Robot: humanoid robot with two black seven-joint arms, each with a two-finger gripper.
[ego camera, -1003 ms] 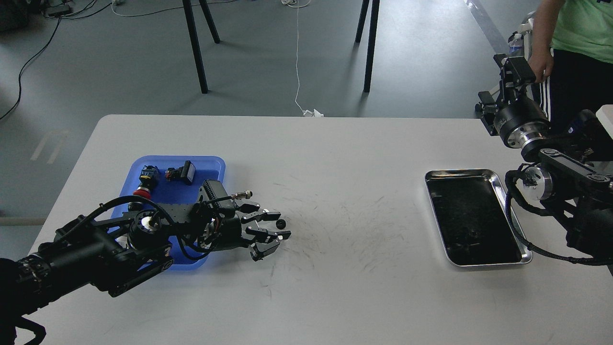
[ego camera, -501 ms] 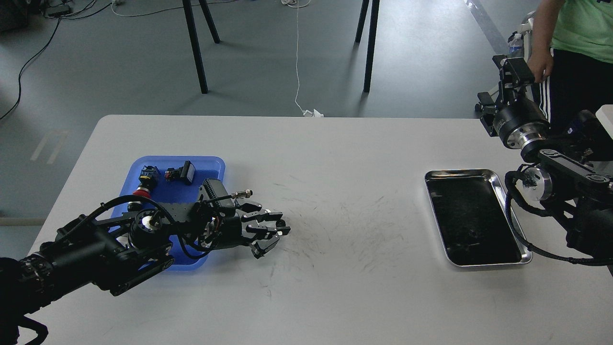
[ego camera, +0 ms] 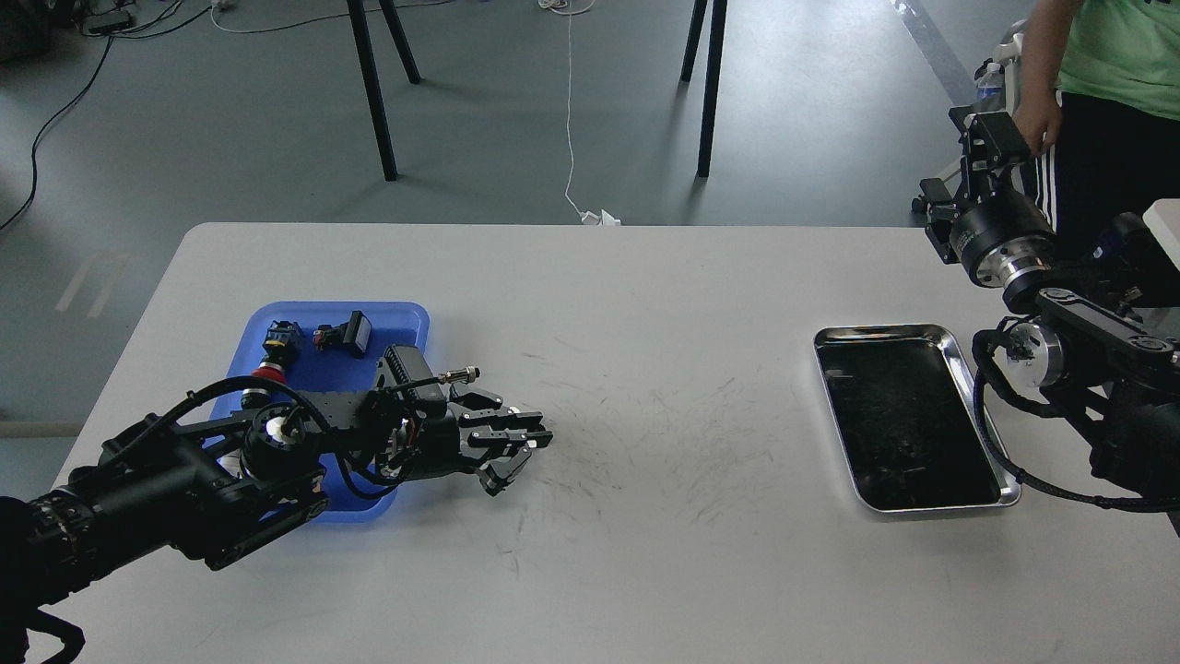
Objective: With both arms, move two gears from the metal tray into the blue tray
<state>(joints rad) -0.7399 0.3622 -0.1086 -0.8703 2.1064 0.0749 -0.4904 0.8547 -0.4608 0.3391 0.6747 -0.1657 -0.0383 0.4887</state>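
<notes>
My left gripper [ego camera: 527, 441] lies low over the table just right of the blue tray [ego camera: 406, 318]. Its fingers are closed together where a tiny black gear lay; the gear itself is hidden between them. The metal tray [ego camera: 880, 331] sits at the right, its dark inside showing a faint small dark shape [ego camera: 908, 450] that I cannot identify. My right gripper [ego camera: 988, 138] is raised off the table's far right corner, well away from the metal tray; it is dark and its fingers cannot be told apart.
The blue tray holds a red push-button switch [ego camera: 268, 373], a black switch [ego camera: 281, 337] and a black connector with a white label [ego camera: 354, 333]. A person in a green shirt [ego camera: 1111, 46] stands at the far right. Black furniture legs [ego camera: 373, 92] stand beyond the table.
My left gripper's fingers were spread around a gear on the table a second ago; they have closed on it, and the gear no longer shows. The right arm has barely moved.
</notes>
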